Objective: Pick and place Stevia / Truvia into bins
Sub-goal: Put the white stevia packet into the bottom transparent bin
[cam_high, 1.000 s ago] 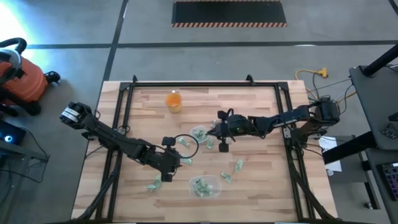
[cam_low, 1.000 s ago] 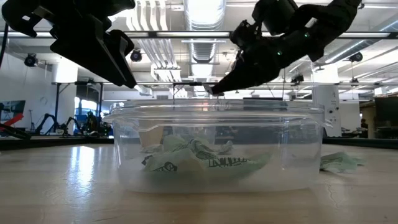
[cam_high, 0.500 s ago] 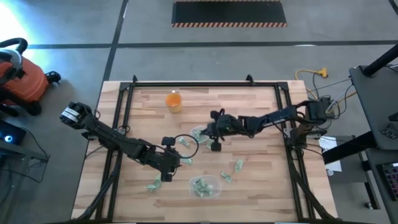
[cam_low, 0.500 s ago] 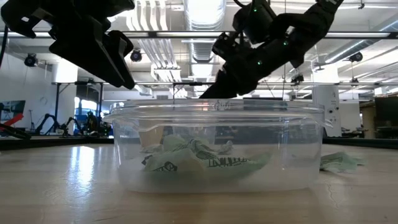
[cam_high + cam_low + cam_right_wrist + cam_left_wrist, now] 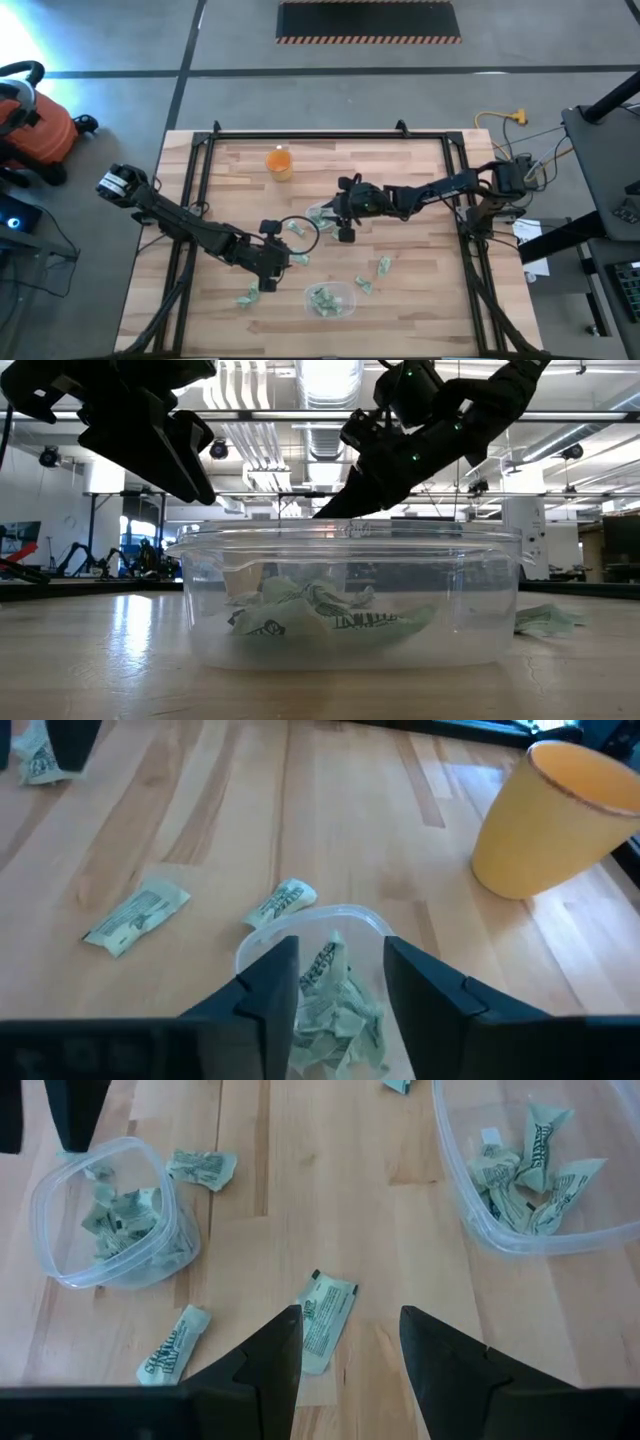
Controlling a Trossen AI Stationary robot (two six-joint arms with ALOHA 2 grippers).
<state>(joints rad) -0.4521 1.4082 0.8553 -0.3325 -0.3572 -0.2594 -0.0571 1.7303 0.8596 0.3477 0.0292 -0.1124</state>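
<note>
So far: we saw sachets filling both bins — small cup point(image 5: 320, 214) mid-frame, tub point(image 5: 329, 299) lower centre.
Left: loose sachets point(image 5: 382, 266) lay scattered around them.
Right gripper point(image 5: 340, 975): fingers parted, empty, over the cup.
Left gripper point(image 5: 350, 1350): fingers apart, above a sachet.

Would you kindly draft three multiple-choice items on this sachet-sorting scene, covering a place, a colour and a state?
1. The right gripper hangs above:
A. the small round cup
B. the tub
C. the floor

2. The opaque cup by the table's far edge is:
A. blue
B. orange
C. black

3. The left gripper's fingers are:
A. shut on a sachet
B. open and empty
C. inside the tub

Answers:
1 A: the right wrist view looks down into the round cup, with sachets inside.
2 B: its orange shows in both views.
3 B: a sachet lies on the table beyond them.
</note>
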